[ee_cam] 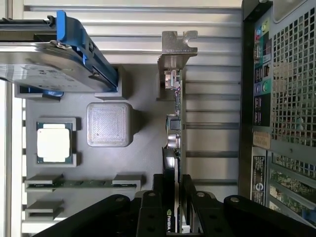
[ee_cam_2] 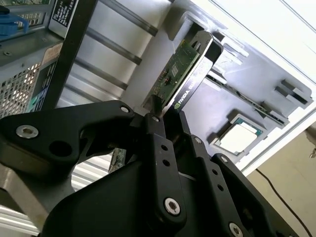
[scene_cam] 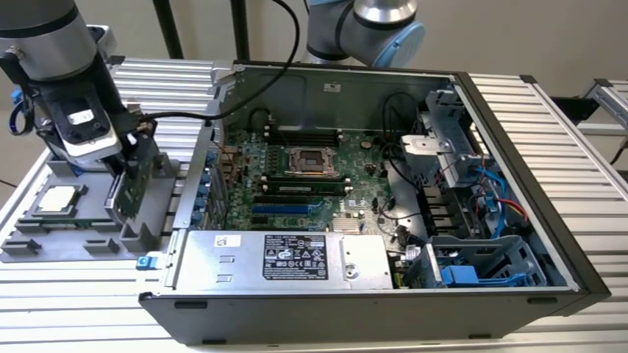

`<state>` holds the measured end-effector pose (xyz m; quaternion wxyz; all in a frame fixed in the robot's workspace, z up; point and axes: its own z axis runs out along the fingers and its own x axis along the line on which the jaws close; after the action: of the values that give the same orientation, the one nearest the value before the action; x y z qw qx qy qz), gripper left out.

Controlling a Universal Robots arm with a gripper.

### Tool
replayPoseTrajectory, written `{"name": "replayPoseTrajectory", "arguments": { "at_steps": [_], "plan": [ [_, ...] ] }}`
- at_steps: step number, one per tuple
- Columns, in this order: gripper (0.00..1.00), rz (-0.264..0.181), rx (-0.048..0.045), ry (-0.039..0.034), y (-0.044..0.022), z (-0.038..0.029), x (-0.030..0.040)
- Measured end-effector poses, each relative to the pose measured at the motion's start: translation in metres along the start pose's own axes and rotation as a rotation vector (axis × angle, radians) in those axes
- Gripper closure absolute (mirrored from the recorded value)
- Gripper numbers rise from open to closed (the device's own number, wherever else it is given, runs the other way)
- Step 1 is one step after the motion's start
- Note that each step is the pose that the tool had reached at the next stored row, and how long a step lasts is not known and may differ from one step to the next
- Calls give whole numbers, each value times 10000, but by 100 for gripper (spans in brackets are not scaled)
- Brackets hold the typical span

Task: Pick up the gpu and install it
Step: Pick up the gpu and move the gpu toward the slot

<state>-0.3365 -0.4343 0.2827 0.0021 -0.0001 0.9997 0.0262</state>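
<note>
At the exterior view's left, the arm (scene_cam: 49, 44) reaches downward over the grey tray (scene_cam: 59, 246) beside the open computer case (scene_cam: 343, 318). Its claw (scene_cam: 126, 163) pinches the upper edge of the gpu (scene_cam: 132, 187), which stands on edge in the tray.

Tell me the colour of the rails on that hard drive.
Blue rails, clearest in the first wrist view.

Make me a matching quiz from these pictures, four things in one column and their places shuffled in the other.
1. thin green gpu card with silver bracket
2. small square silver CPU chip
3. open black computer case
4. silver box-shaped power supply

A. flat in a grey tray recess
B. inside the case
C. on edge, gripper shut on it
D. on the exterior view's right of the tray

Pairs: 1-C, 2-A, 3-D, 4-B
</note>
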Motion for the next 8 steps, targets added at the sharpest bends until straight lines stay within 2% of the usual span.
{"name": "replayPoseTrajectory", "arguments": {
  "at_steps": [8],
  "plan": [
    [100, 0, 1, 1, 3, -66, 0]
  ]
}}
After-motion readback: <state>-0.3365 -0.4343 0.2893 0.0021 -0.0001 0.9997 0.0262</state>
